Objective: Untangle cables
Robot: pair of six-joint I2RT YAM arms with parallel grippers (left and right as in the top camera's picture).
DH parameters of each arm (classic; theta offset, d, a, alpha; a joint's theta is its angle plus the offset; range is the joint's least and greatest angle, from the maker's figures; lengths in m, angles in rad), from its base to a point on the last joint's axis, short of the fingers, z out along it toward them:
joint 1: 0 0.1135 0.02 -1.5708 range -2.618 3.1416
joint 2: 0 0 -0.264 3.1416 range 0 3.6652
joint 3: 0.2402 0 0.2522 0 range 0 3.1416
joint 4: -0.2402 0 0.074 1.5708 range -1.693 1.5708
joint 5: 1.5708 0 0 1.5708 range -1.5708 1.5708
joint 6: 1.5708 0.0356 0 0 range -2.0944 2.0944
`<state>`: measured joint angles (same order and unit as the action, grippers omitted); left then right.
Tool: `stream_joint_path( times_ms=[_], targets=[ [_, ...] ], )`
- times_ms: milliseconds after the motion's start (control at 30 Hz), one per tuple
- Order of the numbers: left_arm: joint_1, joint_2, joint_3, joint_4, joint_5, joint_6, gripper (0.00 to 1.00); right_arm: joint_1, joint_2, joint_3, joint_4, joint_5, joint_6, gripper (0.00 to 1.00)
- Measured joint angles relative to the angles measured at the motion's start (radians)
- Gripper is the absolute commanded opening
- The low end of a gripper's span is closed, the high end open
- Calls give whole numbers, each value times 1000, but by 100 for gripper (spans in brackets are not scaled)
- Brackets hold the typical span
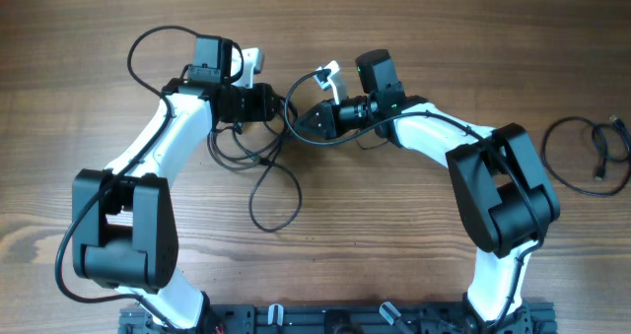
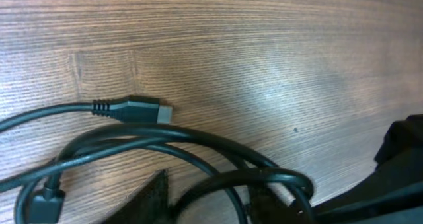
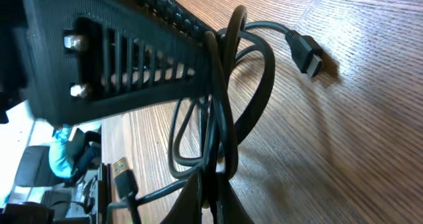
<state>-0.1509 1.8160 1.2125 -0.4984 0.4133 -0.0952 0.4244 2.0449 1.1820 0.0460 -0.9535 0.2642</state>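
Left claw (image 1: 279,107): hung low at the left side of the knot, tips pointed right. Could not tell how far parted, nor whether gripping anything; showed only as dark slivers below the cords in the wrist view.
Silver-tipped plug (image 2: 142,110): lay flat on the table (image 1: 394,235), loose, just beside the crossing loops.
Cables (image 1: 268,171): bunched mid-table between the two claws, looped over one another, with one long loop trailing toward the near edge. Not yet parted.
Right claw (image 1: 299,120): closed tight on a strand of the cables at the right side of the knot, pinched at the very fingertips.
Lone cord (image 1: 590,154): coiled by itself at far right, well apart from the rest. Judged already freed and set aside.
Done so far: probably one cord out of the bundle.
Left to do: separating the remaining crossed cords, apparently two, and laying each out alone. Judged partway through, not near the end.
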Motion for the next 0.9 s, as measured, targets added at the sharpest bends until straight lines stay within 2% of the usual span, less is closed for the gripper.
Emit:
stream_joint_path(
  times_ms=[333, 500, 667, 800, 900],
  targets=[
    [0, 0, 0, 2, -60, -16, 7, 0, 0, 0, 0, -8, 0, 4],
    [-6, 0, 0, -36, -261, -170, 7, 0, 0, 0, 4, -8, 0, 4],
    [-14, 0, 0, -48, -353, -263, 9, 0, 0, 0, 9, -8, 0, 4],
    [-14, 0, 0, -48, -385, -290, 9, -2, 0, -6, 190, -129, 42, 4],
    [-16, 0, 0, -47, -386, -301, 10, -19, 0, -12, 397, -217, 180, 4]
  ],
)
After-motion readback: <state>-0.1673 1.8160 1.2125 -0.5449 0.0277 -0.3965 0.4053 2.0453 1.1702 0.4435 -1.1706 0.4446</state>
